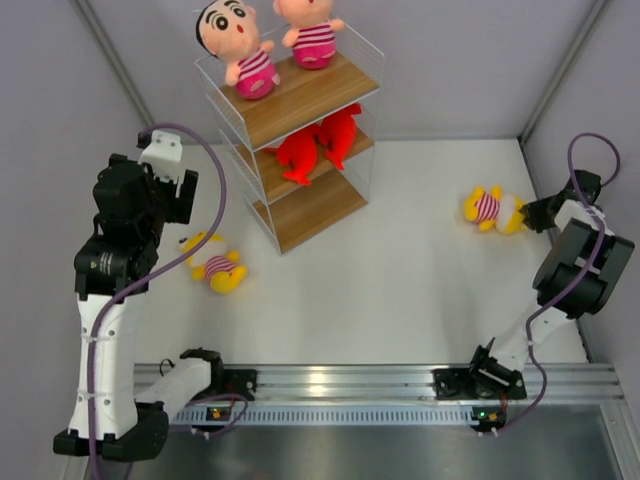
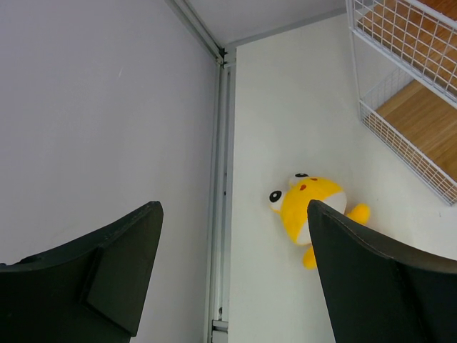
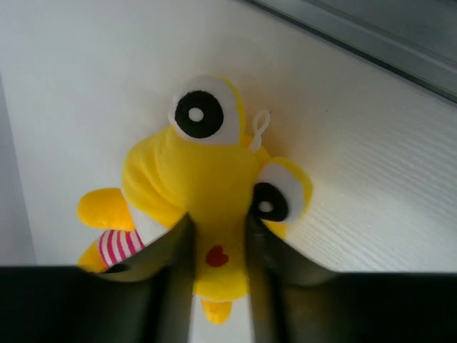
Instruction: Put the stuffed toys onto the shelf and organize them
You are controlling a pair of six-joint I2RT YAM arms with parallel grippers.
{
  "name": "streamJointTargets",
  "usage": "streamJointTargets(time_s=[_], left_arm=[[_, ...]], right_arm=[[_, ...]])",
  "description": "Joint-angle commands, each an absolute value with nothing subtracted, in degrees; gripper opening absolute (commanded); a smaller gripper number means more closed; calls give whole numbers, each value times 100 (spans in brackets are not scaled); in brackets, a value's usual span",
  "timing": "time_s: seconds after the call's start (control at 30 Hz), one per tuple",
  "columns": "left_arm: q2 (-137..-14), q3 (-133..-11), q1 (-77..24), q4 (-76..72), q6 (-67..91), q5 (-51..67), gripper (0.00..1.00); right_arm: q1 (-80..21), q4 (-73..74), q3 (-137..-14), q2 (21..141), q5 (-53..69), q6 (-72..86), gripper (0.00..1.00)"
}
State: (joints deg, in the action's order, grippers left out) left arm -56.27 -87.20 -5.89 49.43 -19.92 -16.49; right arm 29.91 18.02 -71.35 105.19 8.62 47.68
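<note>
The shelf point(image 1: 300, 100) stands at the back centre. Two boy dolls point(image 1: 245, 55) point(image 1: 313, 38) sit on its top board. Two red sharks point(image 1: 318, 143) lie on the middle board. The bottom board point(image 1: 310, 210) is bare. One yellow figure point(image 1: 213, 262) lies on the table left of the shelf and shows in the left wrist view point(image 2: 310, 201). My left gripper point(image 2: 234, 207) is open and empty, held high above it by the left wall. My right gripper point(image 3: 218, 218) is shut on the head of the other yellow figure point(image 3: 193, 171) at the far right point(image 1: 488, 209).
Grey walls close in the table on the left, back and right. The corner post of the left wall point(image 2: 218, 214) stands ahead of my left gripper. The shelf's lower wire corner point(image 2: 400, 139) is to my left gripper's right. The arm rail point(image 1: 330, 380) runs along the near edge.
</note>
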Motion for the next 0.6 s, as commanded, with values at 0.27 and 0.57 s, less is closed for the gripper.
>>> streamJointTargets(time_s=[0.27,0.57], left_arm=[[-5528,-8737,-387,4974,-1916,-1336,88],[-5370,-8649,-343,5054,-1969,-1257,89]], right_arm=[[2304,1608,-7058,9222,1108,3535,0],[539,608,-5714,6532,739,1672,0]])
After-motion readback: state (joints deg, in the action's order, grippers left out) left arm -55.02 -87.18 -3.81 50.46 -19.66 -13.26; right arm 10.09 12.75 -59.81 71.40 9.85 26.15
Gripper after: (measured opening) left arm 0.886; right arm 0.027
